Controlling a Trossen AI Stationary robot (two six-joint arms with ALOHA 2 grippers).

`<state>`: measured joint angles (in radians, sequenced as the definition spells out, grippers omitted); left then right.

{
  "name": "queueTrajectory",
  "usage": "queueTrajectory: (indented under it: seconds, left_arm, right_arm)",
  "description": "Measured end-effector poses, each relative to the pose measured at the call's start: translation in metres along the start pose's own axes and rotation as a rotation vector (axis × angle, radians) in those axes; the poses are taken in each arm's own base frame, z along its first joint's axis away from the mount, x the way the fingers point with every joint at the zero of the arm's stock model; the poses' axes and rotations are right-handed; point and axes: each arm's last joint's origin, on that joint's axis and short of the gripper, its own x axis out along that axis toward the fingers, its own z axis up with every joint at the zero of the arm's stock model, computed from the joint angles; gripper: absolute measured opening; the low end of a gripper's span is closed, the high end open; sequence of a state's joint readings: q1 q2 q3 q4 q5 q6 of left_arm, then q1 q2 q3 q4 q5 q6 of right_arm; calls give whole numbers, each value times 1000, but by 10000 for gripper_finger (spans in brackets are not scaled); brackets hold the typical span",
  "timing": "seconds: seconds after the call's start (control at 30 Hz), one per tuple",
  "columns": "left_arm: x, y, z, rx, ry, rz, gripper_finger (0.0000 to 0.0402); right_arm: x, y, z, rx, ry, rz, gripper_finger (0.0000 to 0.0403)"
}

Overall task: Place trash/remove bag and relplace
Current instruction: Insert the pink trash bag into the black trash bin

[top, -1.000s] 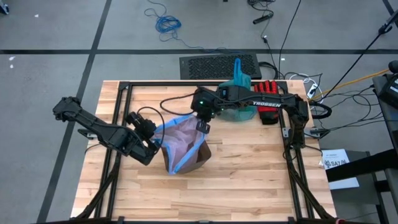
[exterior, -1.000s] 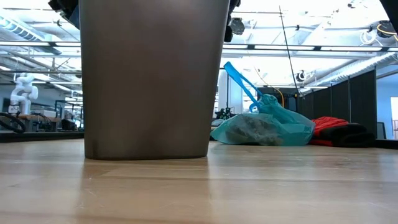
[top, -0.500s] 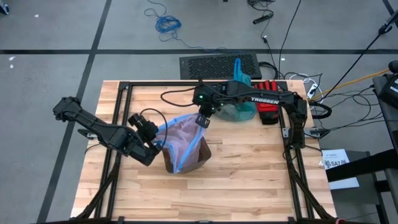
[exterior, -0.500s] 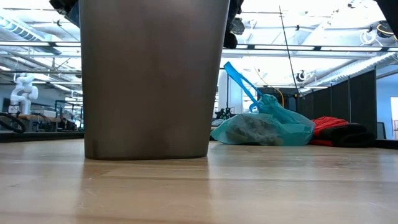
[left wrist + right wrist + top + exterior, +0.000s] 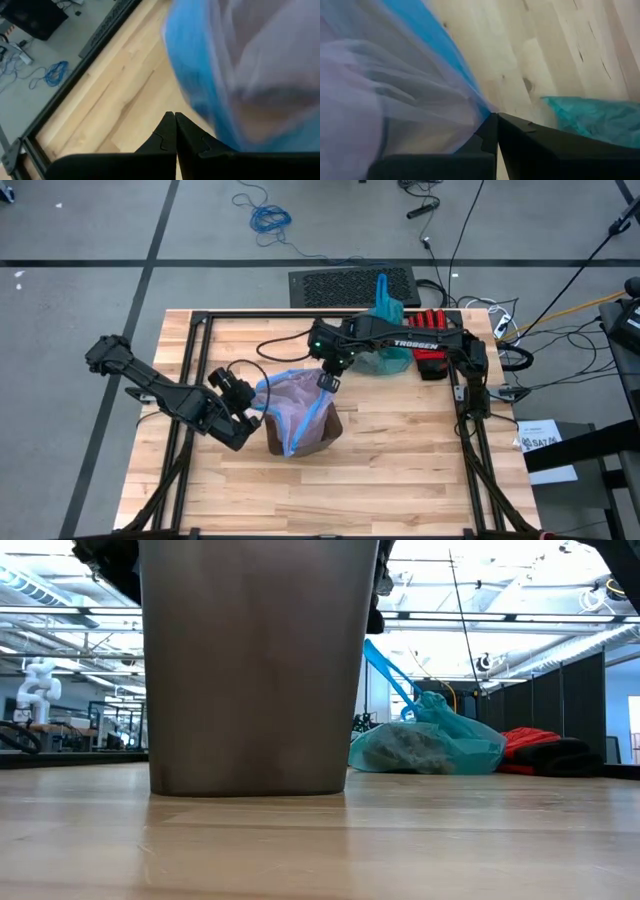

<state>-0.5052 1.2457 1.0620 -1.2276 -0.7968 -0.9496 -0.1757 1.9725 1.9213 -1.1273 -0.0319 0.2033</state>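
At worktop [image 5: 400, 470] centre: bin [image 5: 315, 435], pink bag [image 5: 292, 402] stretched over mouth, not yet seated. At 1 o'clock, teal bag [image 5: 385, 355] lies removed, trash inside. Left gripper [image 5: 252, 420] at 9 o'clock, pressed together beside pink bag's blue edge. Right gripper [image 5: 326, 380] at 1 o'clock, pinching edge. Left: fit liner over rim.

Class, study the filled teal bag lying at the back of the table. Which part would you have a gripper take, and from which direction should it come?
Grip the loop handle of the teal bag, coming from above. It sticks up as a thin strap clear of the bulging body, which lies slumped on the table beside the red glove, so closing on the strap is likely surer than pinching the soft bulk.
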Motion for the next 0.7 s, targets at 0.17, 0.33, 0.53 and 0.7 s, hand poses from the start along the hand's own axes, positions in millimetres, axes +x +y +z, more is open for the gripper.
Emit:
queueTrajectory:
  seconds: [0.17, 0.33, 0.53, 0.7]
  left_arm:
    - [8, -7, -12, -1, 3, -20, 0]
    - [12, -13, -17, -18, -17, -52, 0]
    - [21, -16, -29, -7, -10, -45, 0]
    - [11, -9, -21, 9, -29, -23, 0]
  right_arm:
    - [1, 0, 0, -9, 0, -1, 0]
    - [1, 0, -1, -10, 9, -6, 0]
    - [1, 3, -2, -24, 19, -6, 0]
    - [1, 7, -4, -44, 29, -11, 0]
